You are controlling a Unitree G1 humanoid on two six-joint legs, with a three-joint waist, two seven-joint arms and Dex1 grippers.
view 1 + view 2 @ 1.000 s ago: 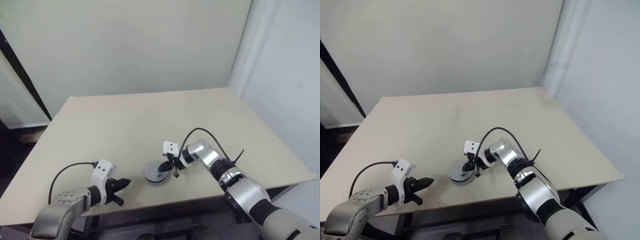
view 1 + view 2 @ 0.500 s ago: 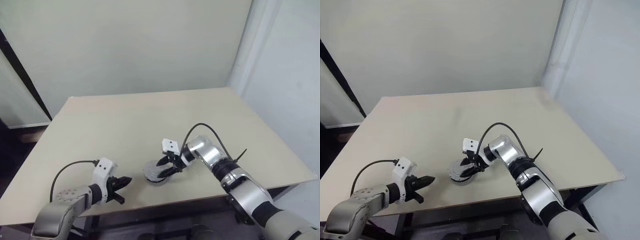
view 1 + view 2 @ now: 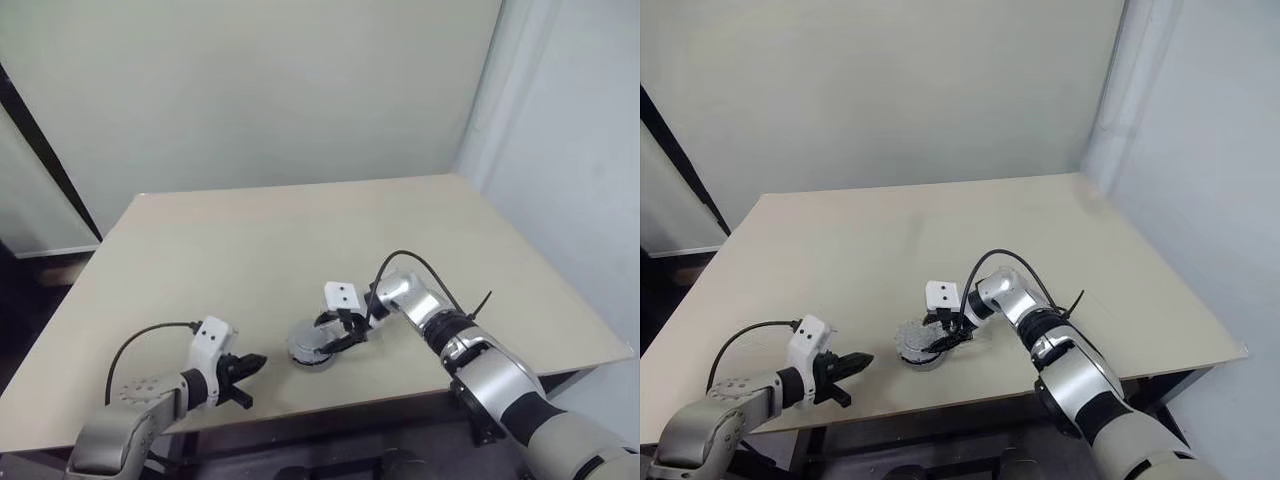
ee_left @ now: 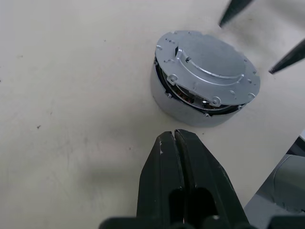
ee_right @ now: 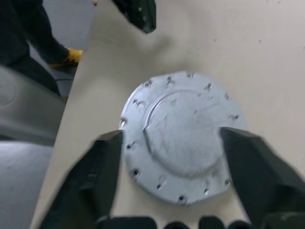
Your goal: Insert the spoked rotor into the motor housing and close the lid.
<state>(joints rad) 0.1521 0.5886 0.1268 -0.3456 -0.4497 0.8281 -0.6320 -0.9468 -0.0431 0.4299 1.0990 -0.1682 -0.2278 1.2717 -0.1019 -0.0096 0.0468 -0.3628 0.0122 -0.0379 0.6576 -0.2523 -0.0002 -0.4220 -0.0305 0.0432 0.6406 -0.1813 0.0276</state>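
Near the front edge of the bench [image 3: 250, 250], roughly midway along it, I see the motor housing [image 4: 190, 107] standing upright on the bare top, with the lid [image 4: 209, 64] lying on it. From the left wrist camera the lid looks slightly skewed: its rim overhangs the housing wall on one side, and a sliver of the spoked rotor [image 4: 183, 95], copper-brown, shows in the gap under it, so I read the rotor as sitting inside the housing. I can't be sure from these views whether the lid is fully seated or merely resting on top.

My right gripper [image 5: 174, 152] hangs just over the lid, aimed down at it, with its two black fingers [image 5: 102, 167] spread wide, one on each side of the disc's rim. From the right wrist camera they appear clear of the lid, holding nothing. From the head cameras the same gripper [image 3: 340, 335] sits right at the housing's side toward the right edge of the bench.

My left gripper [image 4: 176, 143] is toward the front left corner, apart from the housing and pointing at it. Its fingers are pressed together with nothing between them; from the head camera it [image 3: 250, 365] rests low above the bench's front edge.
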